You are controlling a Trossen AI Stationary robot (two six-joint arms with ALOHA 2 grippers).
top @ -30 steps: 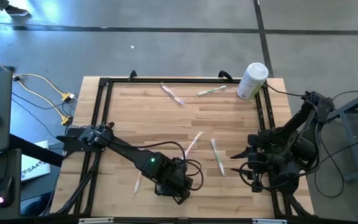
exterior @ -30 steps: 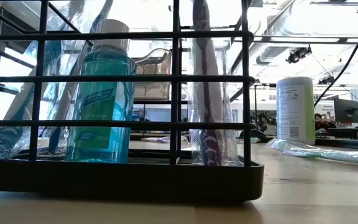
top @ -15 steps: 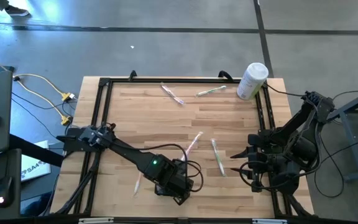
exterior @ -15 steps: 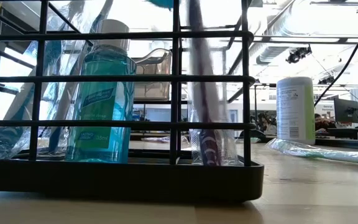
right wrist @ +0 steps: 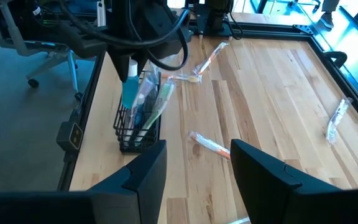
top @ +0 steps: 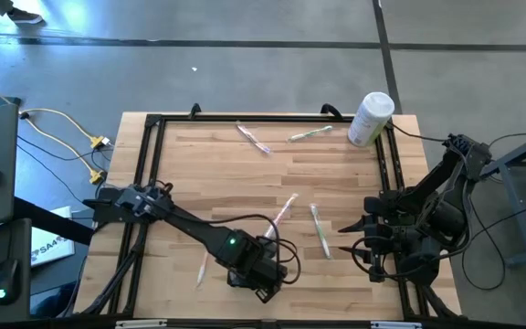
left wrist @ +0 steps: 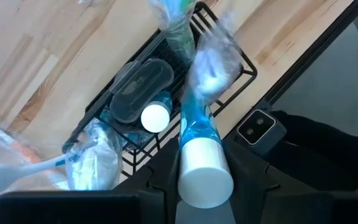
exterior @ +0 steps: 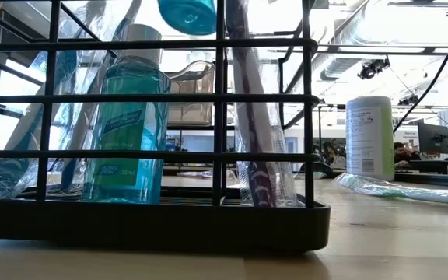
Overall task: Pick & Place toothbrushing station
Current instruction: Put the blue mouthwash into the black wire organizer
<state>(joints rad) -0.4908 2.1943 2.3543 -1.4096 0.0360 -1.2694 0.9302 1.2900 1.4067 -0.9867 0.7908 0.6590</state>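
The pale wooden plank surface [top: 245, 174], edged by a thin black metal frame, carries everything here. At its near edge stands the toothbrushing station [exterior: 154, 210], a low black wire-grid rack with a solid dark base; in the right wrist view the same rack [right wrist: 135, 134] sits close to the surface's edge, directly under the left arm. Upright in the rack stand a clear bottle of blue-green mouthwash with a white cap [exterior: 127, 124], a purple toothbrush in a clear wrapper [exterior: 255, 148] and further crinkled clear packets; the left wrist view also shows a dark oval lidded case [left wrist: 138, 93] in it.

The left hand [top: 261, 274] hangs just above the rack, gripping a bottle with a teal body and white cap [left wrist: 201, 155] upright over the compartments; its teal end [exterior: 189, 12] is level with the rack's top rail.

The right hand [right wrist: 194, 162] waits over the surface's right edge, its dark fingers parted and holding nothing.

A tall white cylindrical container [top: 370, 119] stands at the far right corner. Several wrapped toothbrushes [top: 320, 228] lie scattered on the boards, well apart from the rack.
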